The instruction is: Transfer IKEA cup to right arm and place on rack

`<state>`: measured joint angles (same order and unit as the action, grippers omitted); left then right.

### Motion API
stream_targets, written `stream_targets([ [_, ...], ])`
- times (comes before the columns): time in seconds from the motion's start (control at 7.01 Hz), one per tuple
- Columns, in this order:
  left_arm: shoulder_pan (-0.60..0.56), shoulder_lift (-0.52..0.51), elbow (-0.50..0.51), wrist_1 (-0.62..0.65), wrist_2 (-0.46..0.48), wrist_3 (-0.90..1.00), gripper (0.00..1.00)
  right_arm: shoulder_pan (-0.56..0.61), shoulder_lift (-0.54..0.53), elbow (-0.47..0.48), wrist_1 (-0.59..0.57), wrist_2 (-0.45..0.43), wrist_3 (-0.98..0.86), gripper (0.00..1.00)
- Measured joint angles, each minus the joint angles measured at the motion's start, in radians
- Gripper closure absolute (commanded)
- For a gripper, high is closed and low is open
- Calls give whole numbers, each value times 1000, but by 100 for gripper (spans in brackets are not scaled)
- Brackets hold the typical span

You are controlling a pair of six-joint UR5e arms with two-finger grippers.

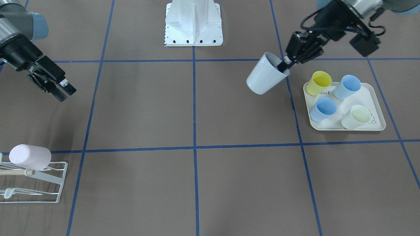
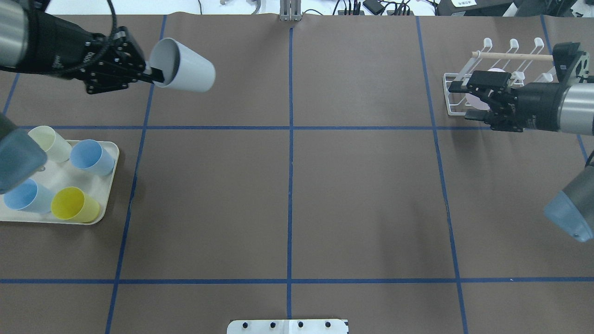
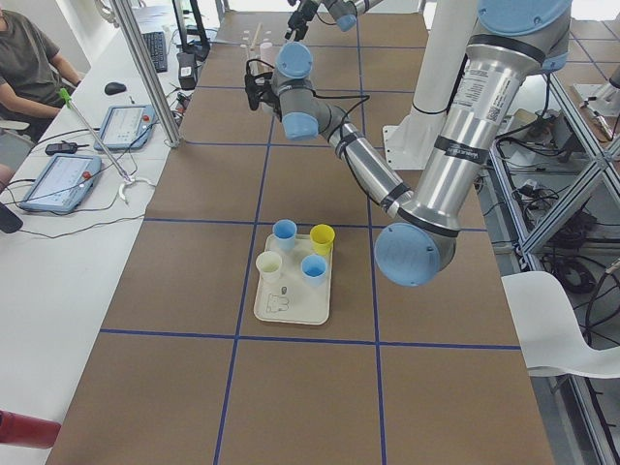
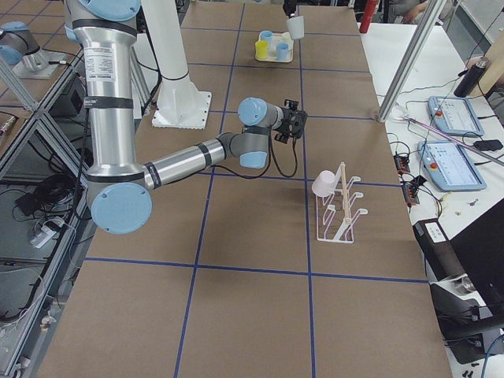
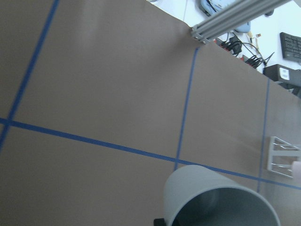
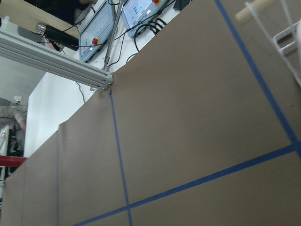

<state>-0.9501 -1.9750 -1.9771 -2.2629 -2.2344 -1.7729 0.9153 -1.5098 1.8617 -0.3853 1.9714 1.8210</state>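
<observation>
The IKEA cup (image 1: 265,74), pale grey-white, hangs tilted above the table, and my left gripper (image 1: 286,64) is shut on its rim with one finger inside. The overhead view has this cup (image 2: 188,67) at the far left, mouth turned toward my left gripper (image 2: 157,75). Its rim (image 5: 216,202) fills the bottom of the left wrist view. My right gripper (image 2: 464,100) stands open and holds nothing, hovering well above the table near the white wire rack (image 2: 510,51). That rack (image 1: 49,178) carries a pale pink cup (image 1: 30,156) upside down on its prongs.
A cream tray (image 1: 377,101) beside the left arm holds several upright cups in blue, yellow and pale green. The robot's white base (image 1: 193,24) stands at the table's edge. Blue tape lines cross the brown table. A person sits at a side bench (image 3: 24,58).
</observation>
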Motion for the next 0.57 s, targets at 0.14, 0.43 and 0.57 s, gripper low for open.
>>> stream_targets([
  [0.14, 77, -40, 32, -161, 105, -192, 100, -20, 45, 1, 40, 1, 123, 0],
  [0.43, 226, -69, 117, -495, 345, -456, 100, -57, 126, 1, 121, -1, 359, 0],
  [0.57, 287, -72, 156, -616, 442, -510, 100, -70, 173, 1, 137, -4, 490, 0],
])
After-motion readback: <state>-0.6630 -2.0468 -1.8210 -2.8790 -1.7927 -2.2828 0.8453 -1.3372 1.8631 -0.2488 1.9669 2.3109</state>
